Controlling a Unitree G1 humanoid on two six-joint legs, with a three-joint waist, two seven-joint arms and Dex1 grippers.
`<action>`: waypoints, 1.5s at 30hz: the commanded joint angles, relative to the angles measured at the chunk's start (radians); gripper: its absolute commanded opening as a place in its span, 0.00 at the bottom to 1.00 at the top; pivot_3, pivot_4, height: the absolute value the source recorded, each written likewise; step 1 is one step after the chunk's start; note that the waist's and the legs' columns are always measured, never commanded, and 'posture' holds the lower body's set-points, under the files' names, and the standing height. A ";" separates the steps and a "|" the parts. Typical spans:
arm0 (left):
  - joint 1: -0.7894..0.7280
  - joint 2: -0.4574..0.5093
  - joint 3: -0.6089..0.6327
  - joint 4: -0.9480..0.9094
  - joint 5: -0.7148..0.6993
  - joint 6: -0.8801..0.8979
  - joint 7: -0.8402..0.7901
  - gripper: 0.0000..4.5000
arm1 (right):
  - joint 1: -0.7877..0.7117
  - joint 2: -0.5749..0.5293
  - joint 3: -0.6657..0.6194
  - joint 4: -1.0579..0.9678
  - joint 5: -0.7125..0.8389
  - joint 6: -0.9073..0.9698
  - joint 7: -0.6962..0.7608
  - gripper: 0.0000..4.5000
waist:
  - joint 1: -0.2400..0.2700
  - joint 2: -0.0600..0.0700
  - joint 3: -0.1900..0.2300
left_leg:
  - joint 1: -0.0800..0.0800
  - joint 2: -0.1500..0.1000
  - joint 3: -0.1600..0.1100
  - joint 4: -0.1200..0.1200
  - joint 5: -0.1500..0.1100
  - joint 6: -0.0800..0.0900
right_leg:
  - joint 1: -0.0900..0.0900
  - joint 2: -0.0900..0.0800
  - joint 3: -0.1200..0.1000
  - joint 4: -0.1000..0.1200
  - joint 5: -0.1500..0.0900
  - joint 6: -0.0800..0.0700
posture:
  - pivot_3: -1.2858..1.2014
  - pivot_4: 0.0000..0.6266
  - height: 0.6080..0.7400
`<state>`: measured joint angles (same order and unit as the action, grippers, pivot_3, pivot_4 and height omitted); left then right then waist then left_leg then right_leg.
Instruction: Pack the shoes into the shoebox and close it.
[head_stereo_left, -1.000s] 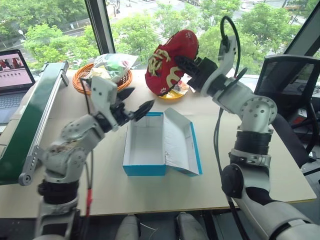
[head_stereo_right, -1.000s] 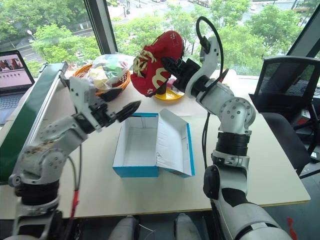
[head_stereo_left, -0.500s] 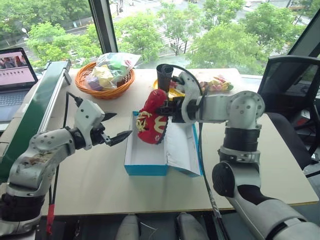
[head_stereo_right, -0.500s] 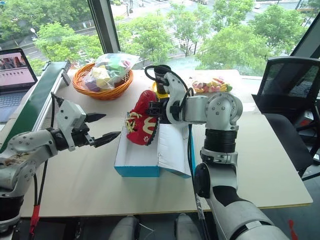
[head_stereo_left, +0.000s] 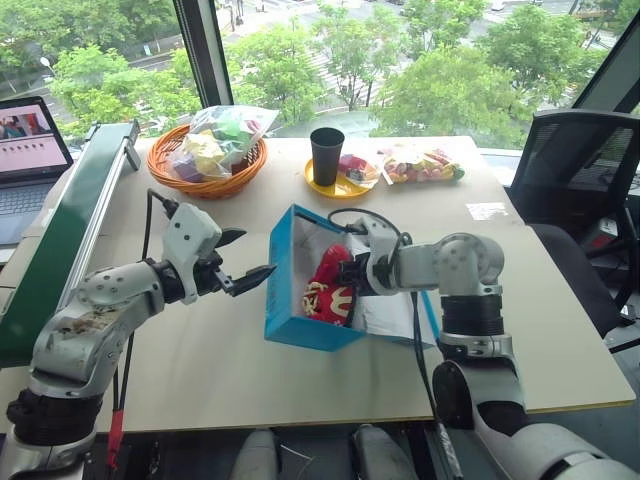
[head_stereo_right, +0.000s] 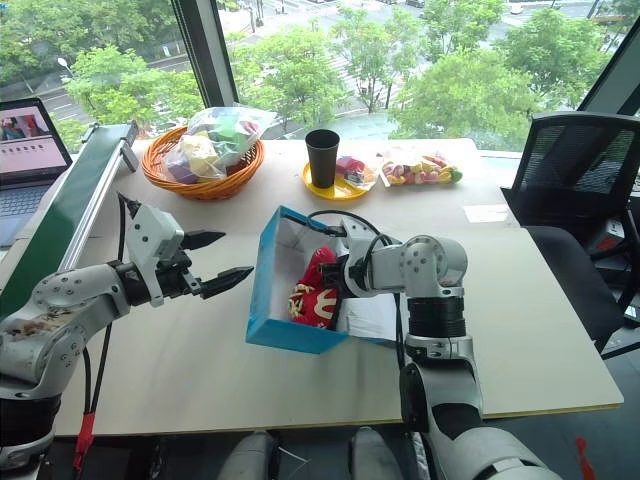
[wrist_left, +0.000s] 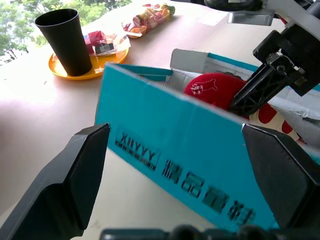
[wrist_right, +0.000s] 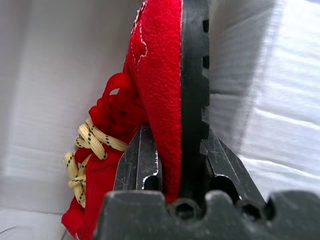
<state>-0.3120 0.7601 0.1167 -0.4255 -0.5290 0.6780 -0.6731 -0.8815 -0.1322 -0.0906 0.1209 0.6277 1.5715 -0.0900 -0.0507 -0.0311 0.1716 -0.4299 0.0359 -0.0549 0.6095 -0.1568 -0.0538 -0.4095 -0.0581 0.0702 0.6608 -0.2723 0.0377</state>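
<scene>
While one small red shoe with cream-yellow curved markings and pale laces (head_stereo_left: 330, 285) sat down inside the bright blue rectangular cardboard shoebox (head_stereo_left: 300, 295), the box itself was tipped, its near blue wall raised and leaning toward the robot's left, apparently levered by the load pressing in from the other side. The right gripper (head_stereo_left: 352, 272) reached into the white interior with its two black fingers clamped on the shoe; the right wrist view showed one finger (wrist_right: 141, 162) inside against the red upper and the other on the dark ridged sole, a hold judged suited to carrying it in upright. The hinged flap lid (head_stereo_left: 392, 312) lay folded out flat on the robot's right side of the box, under the right forearm, so the box was not yet closed. The left gripper (head_stereo_left: 250, 258) hung just beside the lettered outer blue wall with its fingers spread wide and nothing between them; it appeared positioned to steady the box, though contact could not be confirmed. Farther back on the pale wooden tabletop (head_stereo_left: 200, 350) stood an orange wicker basket holding a clear bag of coloured items (head_stereo_left: 207, 158), a black cup on a yellow plate (head_stereo_left: 327, 157) and a packet of sweets (head_stereo_left: 420, 165). Release, levelling of the box and lid closure were judged outstanding.
</scene>
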 joint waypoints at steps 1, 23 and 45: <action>0.007 0.005 0.032 -0.053 0.004 -0.007 0.015 1.00 | -0.002 -0.018 0.047 -0.010 -0.045 -0.051 0.057 0.36 | 0.000 0.000 0.000 | 0.000 0.000 0.000 0.000 0.000 0.000 | 0.000 0.000 0.000 0.000 0.000 0.000 | 0.52 0.24 0.96; 0.041 0.010 0.045 0.009 0.085 -0.045 0.047 1.00 | -0.160 0.038 0.055 -0.077 -0.227 -0.198 0.114 0.99 | 0.004 0.000 0.000 | 0.000 0.000 0.000 0.000 0.000 0.000 | 0.000 0.000 0.000 0.000 0.000 0.000 | 0.52 0.24 0.96; 0.151 -0.247 0.471 0.211 0.178 -0.090 0.484 1.00 | 0.050 -0.151 0.227 -0.191 -0.180 -0.839 0.813 0.99 | 0.004 -0.001 0.000 | 0.001 0.000 0.000 0.001 0.000 0.000 | 0.000 0.000 0.000 0.002 0.000 0.000 | 0.52 0.24 0.96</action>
<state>-0.1233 0.5125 0.5286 -0.2079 -0.3477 0.6455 -0.2390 -0.8309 -0.2921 0.1420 -0.0496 0.4598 0.8172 0.7079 -0.0463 -0.0320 0.1714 -0.4290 0.0363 -0.0553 0.6110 -0.1568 -0.0540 -0.4092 -0.0584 0.0698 0.6628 -0.2721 0.0375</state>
